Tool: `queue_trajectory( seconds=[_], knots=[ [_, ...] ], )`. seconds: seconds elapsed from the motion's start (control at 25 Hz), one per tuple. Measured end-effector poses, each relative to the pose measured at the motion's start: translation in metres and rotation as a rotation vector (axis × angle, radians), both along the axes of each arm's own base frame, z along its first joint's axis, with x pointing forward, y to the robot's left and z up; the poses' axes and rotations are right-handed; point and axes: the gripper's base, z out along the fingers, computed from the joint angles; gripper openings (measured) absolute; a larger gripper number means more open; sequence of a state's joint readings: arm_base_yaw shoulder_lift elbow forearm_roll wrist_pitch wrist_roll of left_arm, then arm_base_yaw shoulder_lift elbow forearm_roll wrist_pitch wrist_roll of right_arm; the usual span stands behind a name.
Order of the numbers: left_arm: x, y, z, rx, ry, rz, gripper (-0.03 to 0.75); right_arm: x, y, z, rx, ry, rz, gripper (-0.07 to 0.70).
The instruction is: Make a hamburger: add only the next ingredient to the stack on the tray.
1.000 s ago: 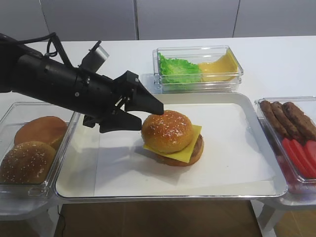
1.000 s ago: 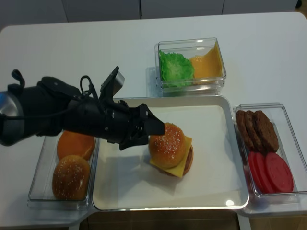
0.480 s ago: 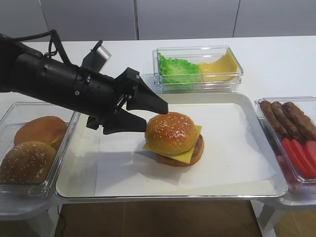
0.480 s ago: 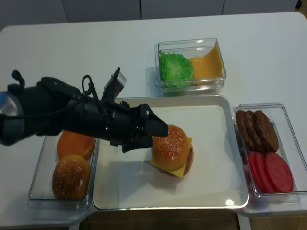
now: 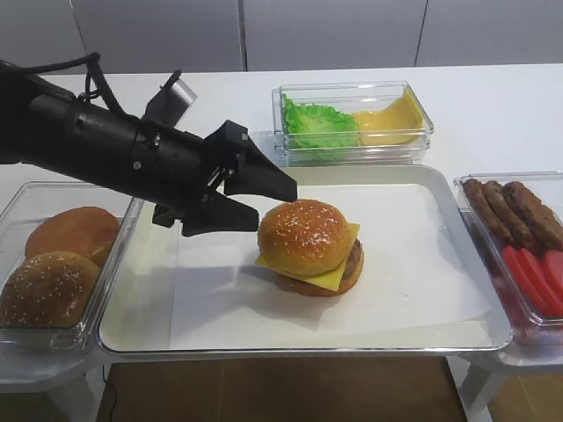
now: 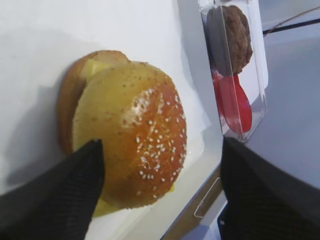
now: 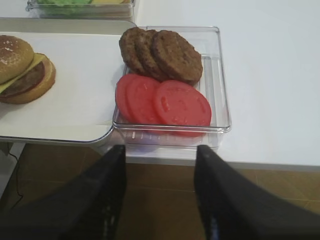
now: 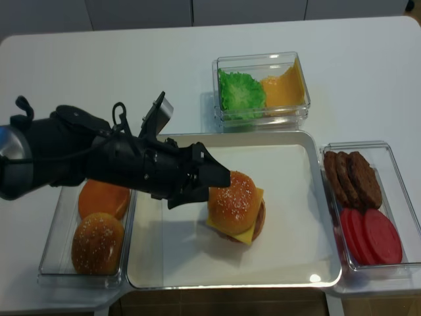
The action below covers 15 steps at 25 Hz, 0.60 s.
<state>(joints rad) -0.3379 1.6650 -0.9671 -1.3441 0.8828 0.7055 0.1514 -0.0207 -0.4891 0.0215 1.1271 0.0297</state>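
White counter, tray (image 5: 440, 330) centre. Seeded bun top (image 5: 301, 236) sits on stack (image 5: 334, 272), just right of left gripper (image 5: 264, 202), jaws spread, empty. Right gripper (image 7: 159, 192) half open, farther off.

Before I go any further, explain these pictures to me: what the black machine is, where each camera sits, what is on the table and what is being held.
The black machine is a robot arm ending in a two-fingered claw, the left gripper. Its jaws stand open beside the seeded bun top, which sits on the stack of bun bottom, patty and cheese on the tray. Nothing is held.

Two pictures look down from above the table. The other two come from cameras on the arms' wrists: one is close to the burger, the other looks past the right gripper, which hangs off the table edge, empty.

Clear bins hold spare buns, lettuce beside a bit of yellow, patties and tomato slices.
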Motion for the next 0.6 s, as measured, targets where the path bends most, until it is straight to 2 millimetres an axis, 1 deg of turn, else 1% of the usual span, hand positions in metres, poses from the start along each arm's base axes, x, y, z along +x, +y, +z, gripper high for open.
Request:
queue_trajectory(
  seconds=[0.08,0.32,0.48,0.6],
  knots=[
    [0.002,0.001,0.001,0.013,-0.022,0.025,0.536,0.000,0.000,0.000,0.000,0.000,0.000,0.355],
    [0.002,0.011,0.017,0.053,-0.117,0.073,0.536,0.000,0.000,0.000,0.000,0.000,0.000,0.355],
    [0.001,0.031,0.028,0.105,-0.131,0.115,0.530,0.000,0.000,0.000,0.000,0.000,0.000,0.355],
    [-0.002,0.050,0.036,0.188,-0.156,0.142,0.521,0.000,0.000,0.000,0.000,0.000,0.000,0.355]
  ],
)
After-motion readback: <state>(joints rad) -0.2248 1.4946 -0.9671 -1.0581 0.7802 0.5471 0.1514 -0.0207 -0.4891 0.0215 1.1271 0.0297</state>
